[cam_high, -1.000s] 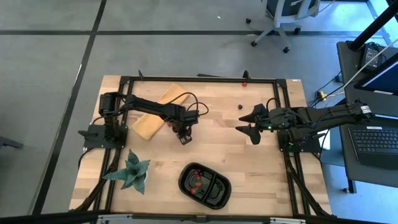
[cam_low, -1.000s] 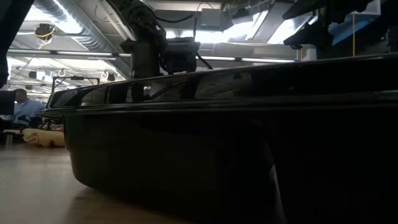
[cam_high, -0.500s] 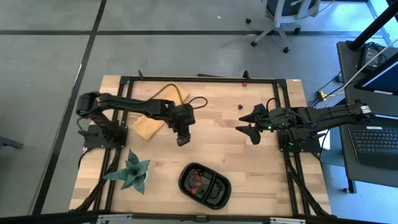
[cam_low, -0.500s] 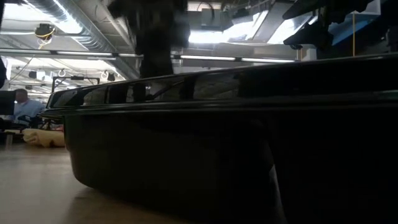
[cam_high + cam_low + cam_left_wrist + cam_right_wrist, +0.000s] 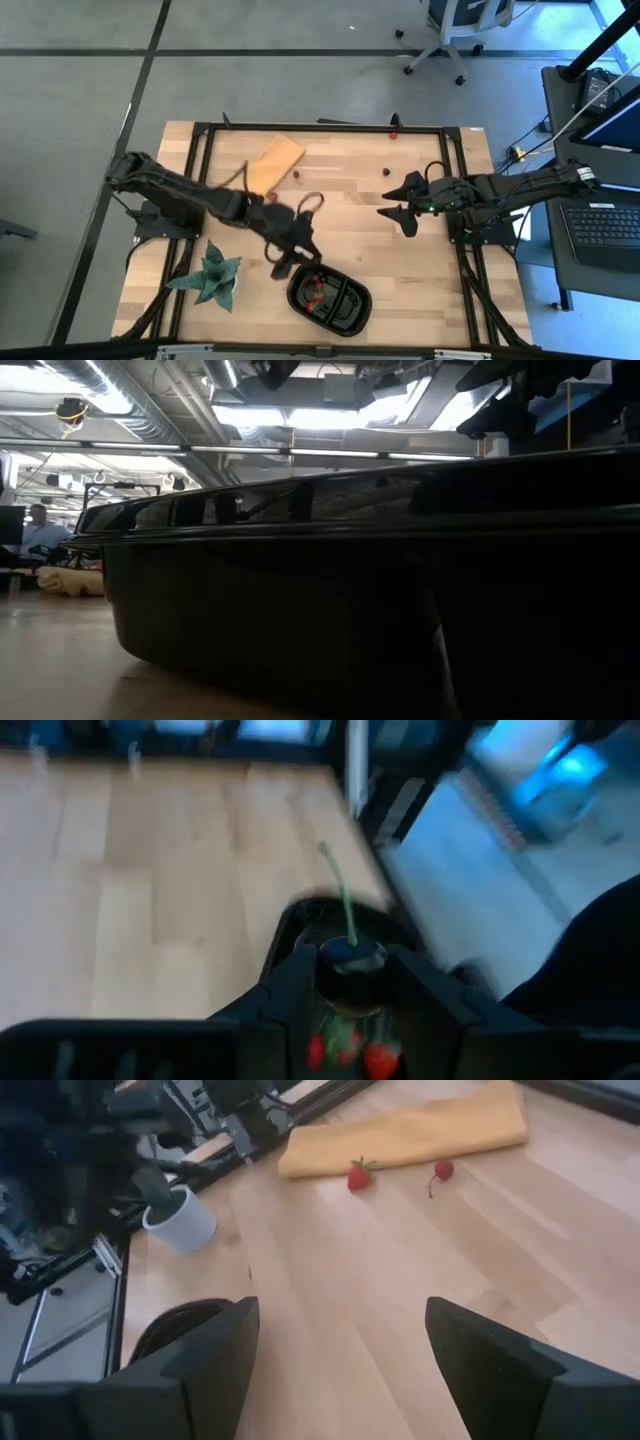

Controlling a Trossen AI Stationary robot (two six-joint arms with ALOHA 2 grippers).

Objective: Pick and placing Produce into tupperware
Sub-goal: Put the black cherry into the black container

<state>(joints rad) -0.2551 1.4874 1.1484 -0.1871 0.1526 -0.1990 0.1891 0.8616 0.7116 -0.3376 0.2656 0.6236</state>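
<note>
The tupperware, a black glossy tray (image 5: 330,297), sits near the table's front edge with red strawberries (image 5: 318,292) in one compartment; its wall (image 5: 330,610) fills the low view. My left gripper (image 5: 290,265) hangs above the tray's far-left rim, shut on a dark cherry (image 5: 350,958) with a green stem. Loose produce lies near the far edge: a strawberry (image 5: 357,1176) and a cherry (image 5: 443,1170) beside the tan cloth (image 5: 272,163), and a dark berry (image 5: 385,170). My right gripper (image 5: 392,200) waits open at the right, above the table. My left gripper pinches the dark cherry by its round sides (image 5: 330,960) between its two fingertips. The fingers slant downward, coming from the table's left toward the tray. The cherry is lifted clear, its green stem (image 5: 340,895) standing up out of the hold, with the tray's strawberries (image 5: 372,1058) below it.
A green spiky plant (image 5: 212,278) in a white pot (image 5: 180,1220) stands at the front left. A red berry (image 5: 393,130) lies by the far frame rail. Bare wood stretches between the two grippers. A person sits in the room behind (image 5: 38,525).
My left gripper has left the spot beside the tan cloth, risen, and swung toward the table's near edge and the tray, tipping from pointing steeply down to slanting. It has stayed shut on the cherry. The right arm has kept still.
</note>
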